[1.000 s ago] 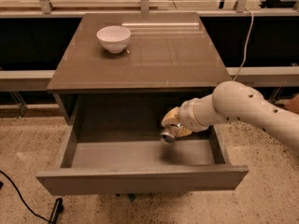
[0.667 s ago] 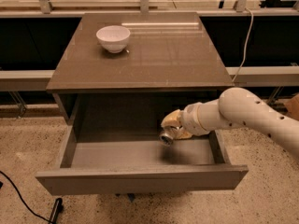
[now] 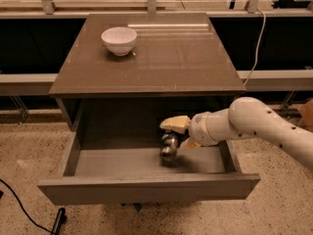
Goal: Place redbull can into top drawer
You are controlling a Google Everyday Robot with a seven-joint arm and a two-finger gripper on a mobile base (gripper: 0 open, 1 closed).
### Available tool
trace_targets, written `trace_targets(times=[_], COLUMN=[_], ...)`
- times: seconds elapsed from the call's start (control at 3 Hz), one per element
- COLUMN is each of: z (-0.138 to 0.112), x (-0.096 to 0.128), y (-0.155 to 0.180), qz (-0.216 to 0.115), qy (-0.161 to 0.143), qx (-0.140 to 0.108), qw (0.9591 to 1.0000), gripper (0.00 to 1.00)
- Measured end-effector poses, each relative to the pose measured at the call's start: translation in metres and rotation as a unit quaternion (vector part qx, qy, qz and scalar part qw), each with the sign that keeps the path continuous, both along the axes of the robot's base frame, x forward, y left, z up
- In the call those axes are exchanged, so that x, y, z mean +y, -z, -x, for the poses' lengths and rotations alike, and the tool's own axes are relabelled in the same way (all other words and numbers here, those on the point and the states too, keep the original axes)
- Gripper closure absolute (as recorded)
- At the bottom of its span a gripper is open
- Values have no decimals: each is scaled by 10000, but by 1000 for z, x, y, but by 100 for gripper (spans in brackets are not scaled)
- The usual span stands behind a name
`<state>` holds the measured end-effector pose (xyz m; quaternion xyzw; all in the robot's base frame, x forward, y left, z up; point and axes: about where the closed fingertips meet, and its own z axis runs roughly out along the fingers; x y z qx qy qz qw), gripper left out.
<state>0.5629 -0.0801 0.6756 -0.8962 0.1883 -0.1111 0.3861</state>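
- The can [image 3: 169, 150] is seen as silver, inside the grey drawer [image 3: 146, 187].
- The gripper [image 3: 178, 134], pale yellow on a white arm [image 3: 259, 126], is placed over the drawer's inside.
- A white bowl [image 3: 119, 39] is shown on the brown cabinet top [image 3: 166, 65].
- The floor [image 3: 29, 146] is speckled beige.

My white arm [image 3: 264, 126] reaching in from four o'clock, wrist [image 3: 208, 129] level, gripper [image 3: 177, 133] pointing toward nine o'clock, sitting just below centre of my view

Pincer [image 3: 174, 134] and redbull can [image 3: 169, 151] now slightly lower and further left inside the top drawer [image 3: 146, 188].
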Motion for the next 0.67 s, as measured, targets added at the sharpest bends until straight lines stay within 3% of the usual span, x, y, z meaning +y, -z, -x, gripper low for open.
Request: trace_targets(times=[0.33,0.67], z=[0,0], x=[1,1], y=[0,0], qz=[-2,-2], qy=[-9,-9], qx=[4,4], qw=[10000,10000], gripper=[0,0])
